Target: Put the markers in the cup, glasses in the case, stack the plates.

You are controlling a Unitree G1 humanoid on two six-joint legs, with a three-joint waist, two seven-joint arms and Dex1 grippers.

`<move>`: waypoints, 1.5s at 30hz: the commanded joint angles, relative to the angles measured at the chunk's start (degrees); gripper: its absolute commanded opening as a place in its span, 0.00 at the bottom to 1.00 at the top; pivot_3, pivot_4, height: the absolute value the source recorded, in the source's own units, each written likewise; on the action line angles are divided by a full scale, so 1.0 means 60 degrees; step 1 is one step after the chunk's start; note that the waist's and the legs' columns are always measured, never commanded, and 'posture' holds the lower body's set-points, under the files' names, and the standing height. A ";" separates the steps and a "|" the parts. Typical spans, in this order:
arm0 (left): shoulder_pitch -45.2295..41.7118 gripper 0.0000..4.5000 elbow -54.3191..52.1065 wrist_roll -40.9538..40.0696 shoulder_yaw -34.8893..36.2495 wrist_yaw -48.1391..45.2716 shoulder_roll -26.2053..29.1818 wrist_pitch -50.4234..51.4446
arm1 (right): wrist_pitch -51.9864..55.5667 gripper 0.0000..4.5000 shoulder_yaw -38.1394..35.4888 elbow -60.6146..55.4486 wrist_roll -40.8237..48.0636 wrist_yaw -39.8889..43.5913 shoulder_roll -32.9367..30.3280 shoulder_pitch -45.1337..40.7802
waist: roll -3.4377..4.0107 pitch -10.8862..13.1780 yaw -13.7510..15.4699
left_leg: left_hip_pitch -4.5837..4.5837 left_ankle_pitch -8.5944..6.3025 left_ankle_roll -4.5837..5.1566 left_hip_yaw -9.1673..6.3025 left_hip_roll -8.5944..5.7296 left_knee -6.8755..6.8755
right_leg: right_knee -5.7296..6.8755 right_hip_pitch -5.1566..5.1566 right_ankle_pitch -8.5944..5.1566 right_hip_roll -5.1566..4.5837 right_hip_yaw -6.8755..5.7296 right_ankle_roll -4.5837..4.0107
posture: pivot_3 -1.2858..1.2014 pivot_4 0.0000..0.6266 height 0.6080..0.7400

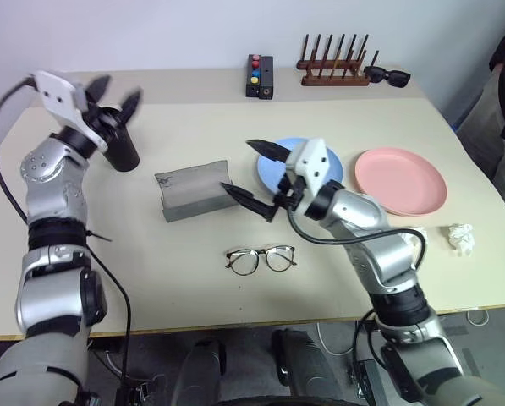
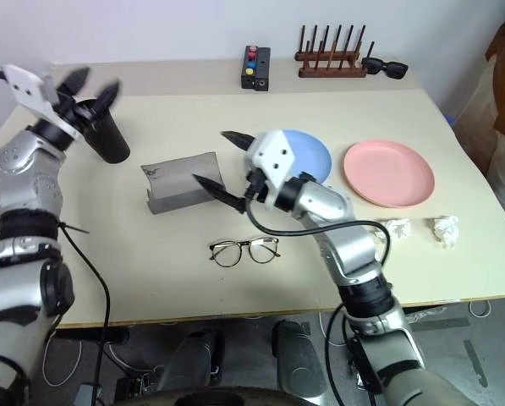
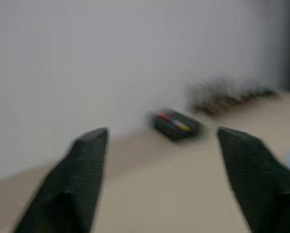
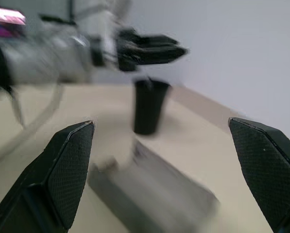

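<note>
Left hand [image 1: 112, 91] hangs above the black cup [image 1: 119, 145], its two black textured fingers spread wide and holding nothing; the cup is a matte, tapered tumbler standing upright near the desk's left edge, toward the far side. Right hand [image 1: 254, 175] hovers over the middle of the desk [image 1: 193, 271], its pointed fingers also spread and empty, one tip reaching toward the grey case [image 1: 193, 189] and the other above the blue plate [image 1: 273, 169]. That case is a rectangular hard shell with its hinged lid raised, sitting near the desk's centre. Just on the near side of it, toward the front edge, lie the glasses [image 1: 261, 258], thin dark rounded frames with clear lenses, temples folded, flat on the smooth beige surface. A round, shallow light blue plate rests beside the case, partly behind the right hand, and an equal salmon pink plate [image 1: 402, 180] lies beside it toward the right edge, the two apart. Along the far edge stand a black box with coloured buttons [image 1: 260, 77], a wooden rack of upright pegs [image 1: 334, 62] and black sunglasses [image 1: 387, 77]. A crumpled white paper ball [image 1: 462, 238] lies near the right edge.
</note>
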 commanded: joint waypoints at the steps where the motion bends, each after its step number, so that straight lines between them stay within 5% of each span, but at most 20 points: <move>1: 0.1026 0.99 -0.2621 -0.0236 -0.1161 -0.1797 0.0999 0.1974 | 0.0032 1.00 -0.0202 -0.0738 -0.0007 0.0235 -0.0451 0.0289 | 0.0004 0.0002 -0.0029 | 0.0003 0.0000 0.0000 -0.0005 0.0004 -0.0009 | 0.0000 -0.0001 -0.0001 0.0005 -0.0001 -0.0002 | 0.52 0.24 0.96; 6: 0.1591 0.99 -0.3225 0.0910 -0.2386 -0.2209 0.1713 0.2716 | 0.0545 1.00 -0.0145 -0.1575 -0.0027 0.0866 -0.1637 0.1170 | 0.0006 0.0003 0.0087 | 0.0012 0.0001 -0.0001 -0.0006 0.0009 -0.0018 | -0.0003 0.0000 -0.0020 0.0016 -0.0001 -0.0029 | 0.52 0.24 0.96; 15: 0.1513 0.99 -0.2517 0.2269 -0.3646 -0.2559 0.1573 0.2444 | 0.0755 1.00 -0.0224 -0.2123 -0.0187 0.0536 -0.1920 0.1787 | 0.0005 0.0003 0.0111 | 0.0001 0.0001 0.0000 0.0001 0.0008 -0.0007 | -0.0016 0.0001 -0.0035 0.0014 0.0001 -0.0039 | 0.52 0.24 0.96; 18: 0.1346 0.81 -0.2040 0.2671 -0.3765 -0.2282 0.1305 0.2097 | 0.0795 1.00 -0.0214 -0.2256 -0.0226 0.0397 -0.1860 0.1888 | 0.0004 0.0003 0.0114 | 0.0003 0.0001 0.0000 0.0005 0.0007 -0.0005 | -0.0014 0.0001 -0.0031 0.0010 0.0003 -0.0033 | 0.52 0.24 0.96; 25: 0.1278 0.02 -0.1748 0.2954 -0.3695 -0.2266 0.1086 0.1576 | 0.0857 1.00 -0.0192 -0.2467 -0.0240 0.0250 -0.1852 0.2085 | 0.0005 0.0003 0.0103 | 0.0004 0.0000 0.0000 0.0004 0.0008 -0.0006 | -0.0015 0.0001 -0.0021 0.0012 0.0003 -0.0013 | 0.52 0.24 0.96; 37: 0.2675 0.01 -0.4701 0.1263 -0.2890 -0.3922 0.2123 0.2841 | 0.0846 1.00 -0.0243 -0.2495 -0.0205 0.0304 -0.1922 0.2139 | 0.0006 0.0004 0.0118 | 0.0001 0.0000 0.0000 0.0002 0.0016 -0.0006 | -0.0015 0.0000 -0.0029 0.0008 0.0003 -0.0028 | 0.52 0.24 0.96; 45: 0.3110 0.01 -0.4944 0.1957 -0.3289 -0.3762 0.2406 0.2334 | 0.0845 1.00 -0.0133 -0.2431 -0.0175 0.0394 -0.1840 0.2052 | 0.0007 0.0004 0.0131 | 0.0002 0.0000 0.0001 0.0002 0.0014 0.0000 | -0.0015 0.0003 -0.0039 0.0009 0.0002 -0.0043 | 0.52 0.24 0.96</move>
